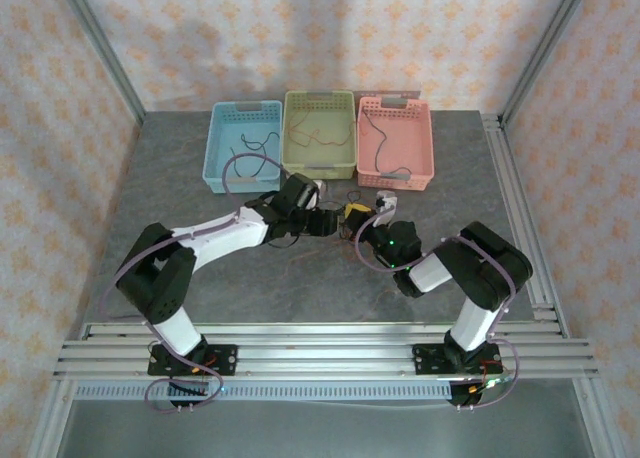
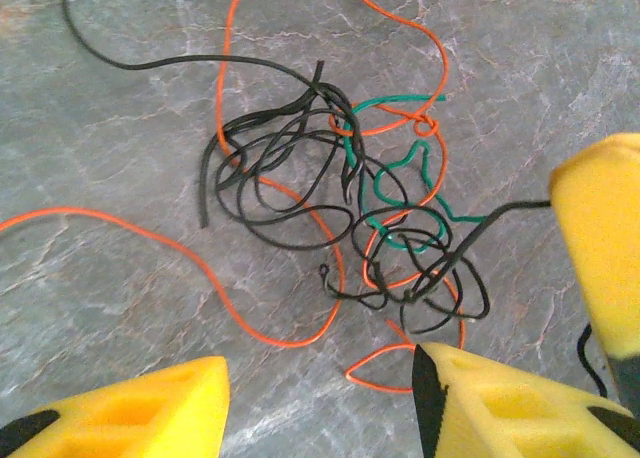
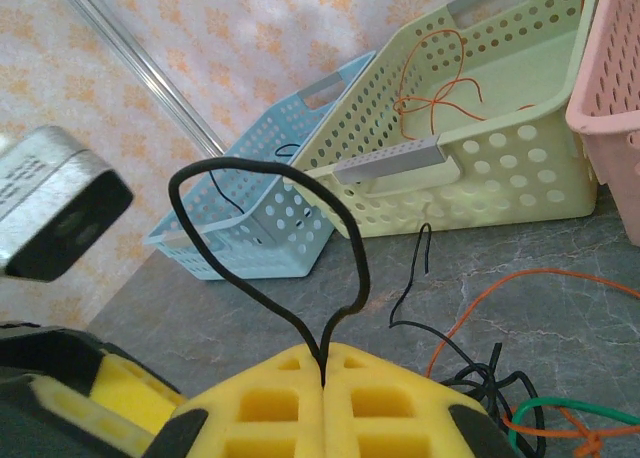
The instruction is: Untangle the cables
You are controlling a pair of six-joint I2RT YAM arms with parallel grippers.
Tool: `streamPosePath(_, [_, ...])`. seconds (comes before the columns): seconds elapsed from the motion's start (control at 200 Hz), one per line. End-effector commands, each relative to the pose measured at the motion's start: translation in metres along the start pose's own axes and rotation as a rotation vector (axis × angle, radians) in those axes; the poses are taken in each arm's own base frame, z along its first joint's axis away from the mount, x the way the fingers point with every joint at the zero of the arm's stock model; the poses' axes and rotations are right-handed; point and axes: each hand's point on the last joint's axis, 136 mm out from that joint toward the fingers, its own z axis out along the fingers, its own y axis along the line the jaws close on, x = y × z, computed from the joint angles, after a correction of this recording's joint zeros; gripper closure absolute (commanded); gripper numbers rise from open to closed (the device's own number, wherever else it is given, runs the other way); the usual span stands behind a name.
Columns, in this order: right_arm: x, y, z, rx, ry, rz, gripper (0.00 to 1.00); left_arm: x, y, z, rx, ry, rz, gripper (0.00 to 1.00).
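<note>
The cables (image 2: 340, 208) lie in a loose tangle of black, orange and green strands on the grey table; in the top view the cables (image 1: 347, 196) sit between the two grippers. My left gripper (image 2: 320, 408) hovers just short of the tangle, open, its yellow fingers (image 2: 130, 413) wide apart with nothing between them; an orange loop lies beside its right finger. My right gripper (image 3: 322, 363) is shut on a black cable (image 3: 270, 238), which rises from the jaws in a tall loop. That right gripper's fingers (image 2: 600, 258) show at the tangle's right edge, with the black strand running taut from them into the bundle.
Three perforated baskets stand at the back: blue (image 1: 243, 143), yellow-green (image 1: 320, 128) and pink (image 1: 395, 138), each with a thin cable inside. The yellow-green basket (image 3: 470, 128) holds orange wire. Both grippers, left (image 1: 335, 221) and right (image 1: 362, 215), nearly meet at the table's centre.
</note>
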Motion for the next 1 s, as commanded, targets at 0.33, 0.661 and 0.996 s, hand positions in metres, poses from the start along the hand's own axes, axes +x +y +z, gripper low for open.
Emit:
streamPosePath(0.33, [-0.013,0.005,0.006,-0.017,-0.048,0.013,1.00,-0.022,-0.022,0.023,0.080,-0.053,-0.091,0.56])
streamPosePath(0.661, [-0.013,0.005,0.007,-0.018,-0.048,0.014,1.00,-0.021,-0.037,0.026,0.148,-0.077,-0.111,0.57])
streamPosePath(0.996, [-0.014,0.005,0.006,-0.018,-0.050,0.013,1.00,-0.019,-0.041,0.033,0.124,-0.066,-0.095,0.71])
